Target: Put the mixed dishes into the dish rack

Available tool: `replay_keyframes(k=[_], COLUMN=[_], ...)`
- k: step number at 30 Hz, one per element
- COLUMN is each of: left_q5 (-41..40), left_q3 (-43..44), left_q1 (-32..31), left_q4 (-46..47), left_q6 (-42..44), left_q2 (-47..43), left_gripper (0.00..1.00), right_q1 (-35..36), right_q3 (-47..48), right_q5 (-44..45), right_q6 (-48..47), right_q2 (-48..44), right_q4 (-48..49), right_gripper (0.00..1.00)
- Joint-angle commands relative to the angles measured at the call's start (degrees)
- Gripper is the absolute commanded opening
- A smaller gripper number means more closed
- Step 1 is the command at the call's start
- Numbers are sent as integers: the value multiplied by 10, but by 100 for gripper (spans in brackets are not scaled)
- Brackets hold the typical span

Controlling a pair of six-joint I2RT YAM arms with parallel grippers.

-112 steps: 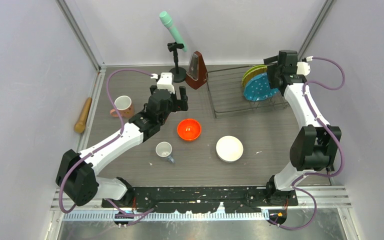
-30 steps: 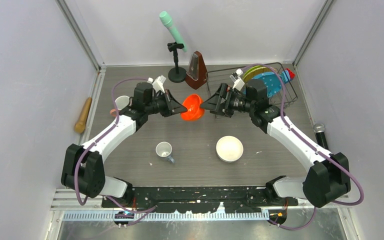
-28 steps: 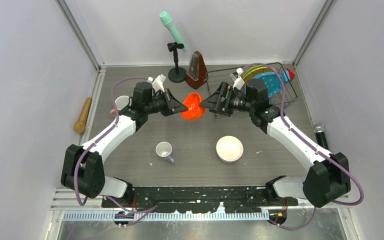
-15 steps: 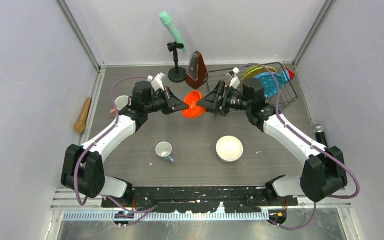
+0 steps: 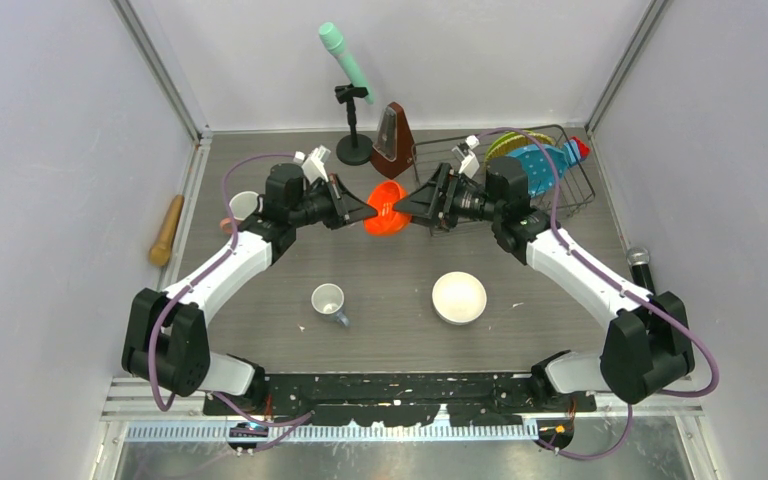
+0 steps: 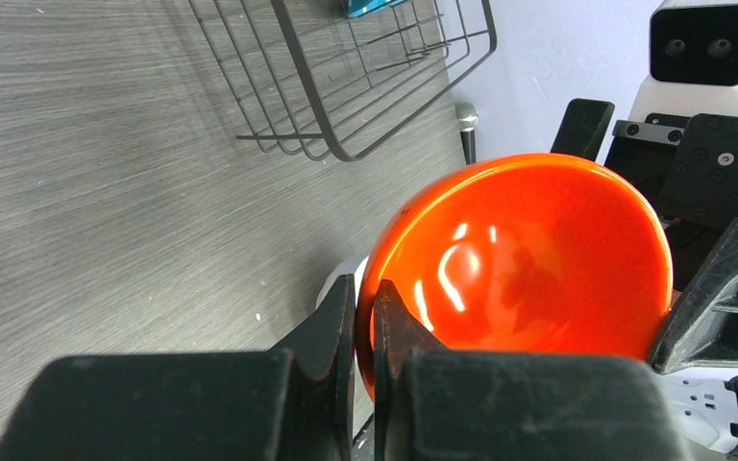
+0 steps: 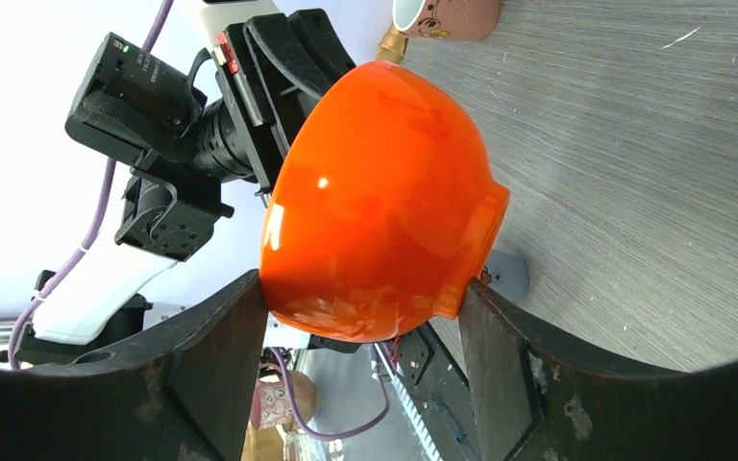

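**Item:** orange bowl (image 6: pixel 528 259).
**Place:** in the air on its side, over the far middle of the table, just left of the rack (image 5: pixel 460 190).
**Handling (judged):** stiff, glossy, probably slippery and breakable. It is light enough for a rim pinch, though a pinch alone lets it swing. Your firmer hold is across the body, rim to foot.
**Left gripper (image 6: pixel 363 317):** fingers narrow and clamped on the rim, one inside and one outside.
**Right gripper (image 7: pixel 363 288):** fingers wide, one at the rim and one at the foot. You cannot tell whether they press.
**Advice:** confirm the right hold before you release the left.

**Containers:**
- Rack, far right corner: green plate (image 5: pixel 505 145) and blue plate (image 5: pixel 545 162) stand at its right end. Its left half holds no dish.
- White bowl (image 5: pixel 459 297), toward the near edge: upright, nothing in it.
- Cup (image 5: pixel 328 298), left of the white bowl: nothing seen in it.
- Mug (image 5: pixel 245 208), near the left edge: contents not visible.
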Motion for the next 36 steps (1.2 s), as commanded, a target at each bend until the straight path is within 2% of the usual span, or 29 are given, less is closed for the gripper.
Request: replay_keyframes(k=[1,2,4,7,12,17,22,25,28,36], left_q5=[-6,-10,-17,-28,-37,-61,-73,-84,-143,-277], left_q3=[1,1,1,9,23,31,33,36,62,175], left_q1=[0,0,0,0,0,0,-1,-21,-68,-140], left_q4=[44,41,37,18,-1,-33,-64,-61,-74,-79], left_q6=[9,11,14,18,30,56,78,88,114,95], left_q2=[-21,-23,-27,-30,-38,-61,-64,-47,-17,133], left_gripper=[5,12,29,49,64,69,73,81,87,85], right_q1=[3,3,3,1,-14,-24,-24,-24,-24,-30], right_q3=[8,11,21,53,105,203,310,334,329,362], right_q5=[-16,-14,-5,25,58,116,283,393,429,493], right_q6=[9,6,-10,-43,-92,-180,-289,-347,-426,-505], right_q2=[5,5,4,5,9,26,48,58,65,92], right_q4=[27,23,1,-64,-122,-240,-383,-404,-387,-367], right_gripper=[32,26,21,19,15,13,10,6,2,0])
